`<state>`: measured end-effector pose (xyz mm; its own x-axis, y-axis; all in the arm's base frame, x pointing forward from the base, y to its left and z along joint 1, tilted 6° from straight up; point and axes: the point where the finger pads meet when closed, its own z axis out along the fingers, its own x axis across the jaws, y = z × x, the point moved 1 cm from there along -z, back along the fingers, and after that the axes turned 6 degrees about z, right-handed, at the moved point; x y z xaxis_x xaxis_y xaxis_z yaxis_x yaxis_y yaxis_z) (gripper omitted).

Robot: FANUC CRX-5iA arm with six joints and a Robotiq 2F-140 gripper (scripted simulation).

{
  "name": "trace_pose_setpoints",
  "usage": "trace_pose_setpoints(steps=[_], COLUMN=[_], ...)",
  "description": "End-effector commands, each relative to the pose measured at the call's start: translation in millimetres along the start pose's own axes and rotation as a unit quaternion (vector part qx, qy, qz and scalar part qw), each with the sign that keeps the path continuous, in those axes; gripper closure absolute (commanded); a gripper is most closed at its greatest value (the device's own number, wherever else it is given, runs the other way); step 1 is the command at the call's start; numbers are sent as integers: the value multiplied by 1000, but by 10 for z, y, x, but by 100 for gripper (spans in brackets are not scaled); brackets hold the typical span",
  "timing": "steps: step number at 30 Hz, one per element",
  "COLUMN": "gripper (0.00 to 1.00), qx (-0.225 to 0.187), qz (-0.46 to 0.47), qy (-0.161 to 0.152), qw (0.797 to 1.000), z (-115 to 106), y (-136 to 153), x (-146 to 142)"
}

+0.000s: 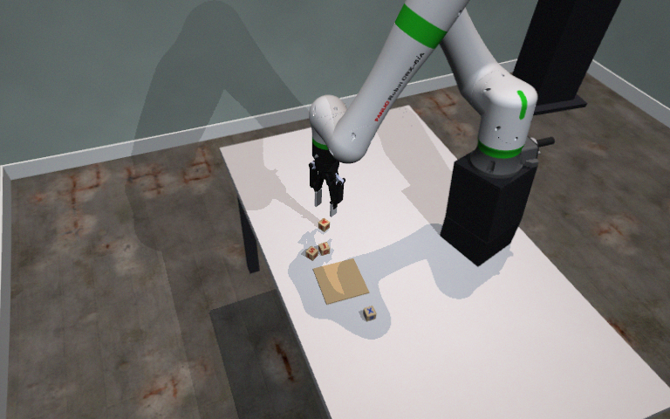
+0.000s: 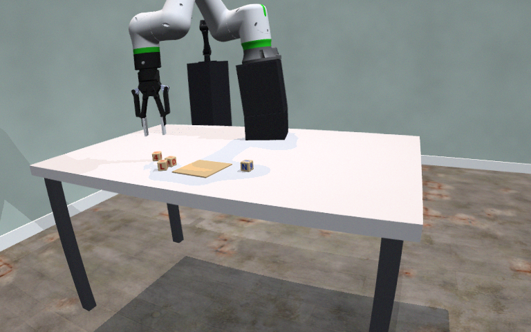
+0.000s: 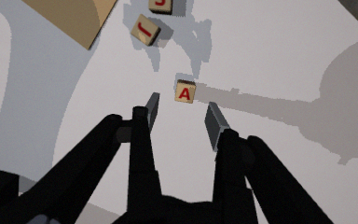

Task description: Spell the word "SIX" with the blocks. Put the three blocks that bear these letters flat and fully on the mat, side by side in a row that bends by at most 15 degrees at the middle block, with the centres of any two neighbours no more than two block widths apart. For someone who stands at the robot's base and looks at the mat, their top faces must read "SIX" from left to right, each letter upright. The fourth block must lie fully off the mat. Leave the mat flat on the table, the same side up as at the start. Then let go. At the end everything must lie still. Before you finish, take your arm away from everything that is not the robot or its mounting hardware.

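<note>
My gripper [image 1: 325,204] [image 2: 154,133] [image 3: 183,107] points down, fingers partly apart with nothing between them, above the table near the A block. The A block [image 1: 324,224] [image 2: 156,156] [image 3: 185,92] lies off the mat, A up. The S block [image 1: 311,252] [image 2: 162,165] [image 3: 160,6] lies off the mat, S up. Close beside it, a block [image 1: 324,248] [image 2: 171,160] [image 3: 144,30] has a red top letter like I or J; it is turned askew. The X block [image 1: 369,313] [image 2: 246,165] lies off the mat's other side, X up. The tan mat [image 1: 346,283] [image 2: 202,169] [image 3: 74,19] lies flat, bare.
The white table [image 1: 458,353] [image 2: 321,176] carries everything. The robot's black pedestal [image 1: 484,212] [image 2: 266,100] stands at the table's base side. The table's long edge is near the S block. The arm's shadow falls over the mat and several blocks.
</note>
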<state>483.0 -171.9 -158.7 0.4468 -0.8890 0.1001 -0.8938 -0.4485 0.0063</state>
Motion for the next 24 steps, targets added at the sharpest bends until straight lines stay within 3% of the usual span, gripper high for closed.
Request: trace_pose_setpoints(steps=[1,24], gripper=[60,60], qx=[0,-1], qz=[0,1], qy=[0,3], qw=[1000,1000], z=[-1,120], y=[-1,-5], x=[1,9])
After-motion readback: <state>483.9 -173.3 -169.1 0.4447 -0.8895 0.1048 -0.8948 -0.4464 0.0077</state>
